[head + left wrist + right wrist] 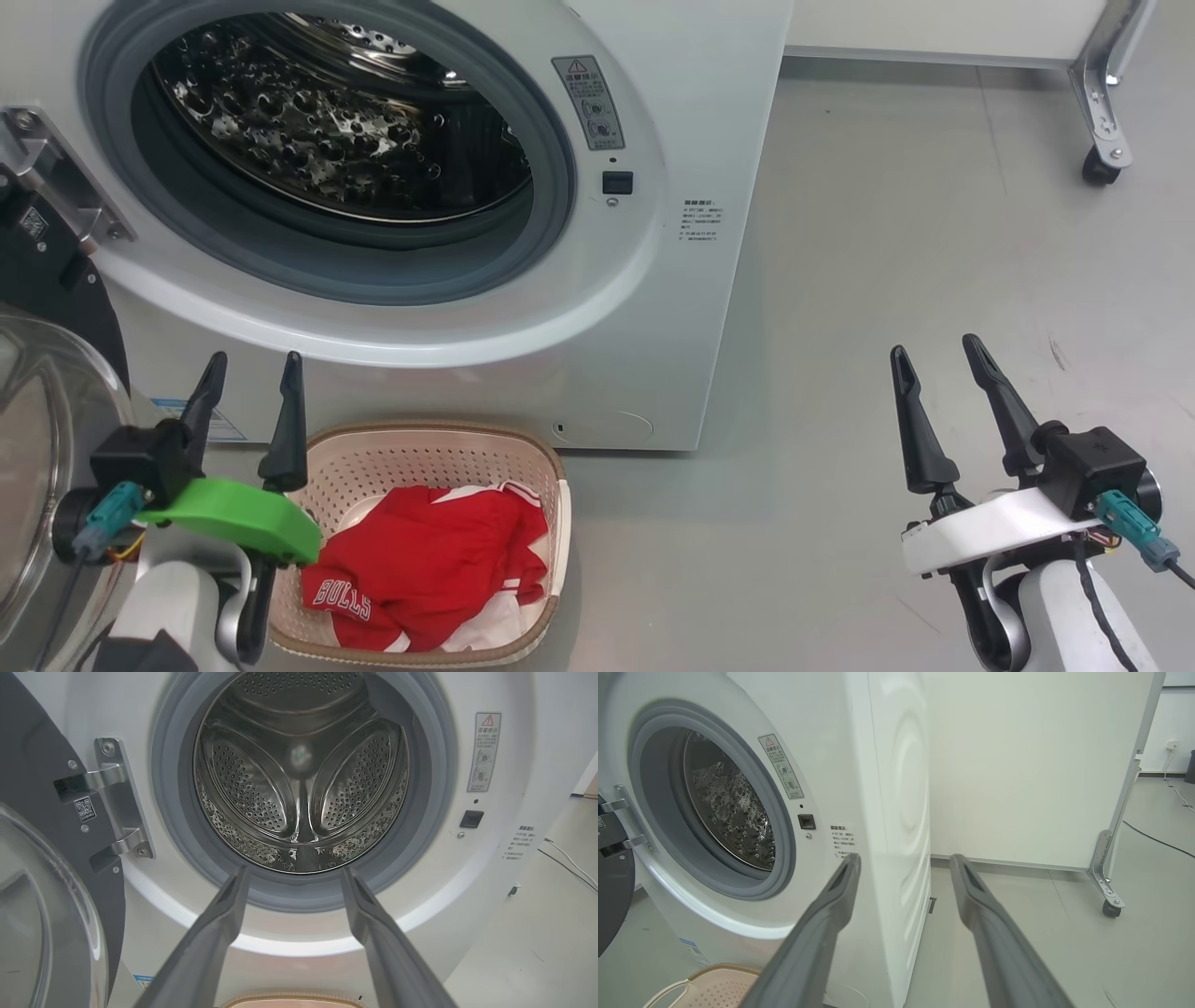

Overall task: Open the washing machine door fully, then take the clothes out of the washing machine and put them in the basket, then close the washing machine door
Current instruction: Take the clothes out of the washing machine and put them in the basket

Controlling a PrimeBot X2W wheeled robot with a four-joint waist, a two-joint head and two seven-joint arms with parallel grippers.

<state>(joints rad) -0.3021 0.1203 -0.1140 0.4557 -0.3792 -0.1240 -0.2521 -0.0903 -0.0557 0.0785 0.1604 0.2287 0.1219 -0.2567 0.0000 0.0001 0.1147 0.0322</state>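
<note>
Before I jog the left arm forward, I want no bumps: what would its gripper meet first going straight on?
Probably the grey rubber ring at the bottom of the white washing machine's opening, where the left gripper aims; it might just clear into the dimpled steel drum. Depth unclear.

Light is bright, even and diffuse in all three views; I cannot tell its source. Shadows are faint: a soft one lies on the floor (887, 280) at the foot of the washing machine (653, 327). The steel drum (317, 131) throws many small glints, and the washing machine door (28, 933) carries a pale sheen on its glass. My head view is sharp. Both wrist views bow straight lines near their edges. The fingers (205, 938) of my left gripper (294, 873) and of my right gripper (905, 858) are slightly soft, close to the lens.
</note>
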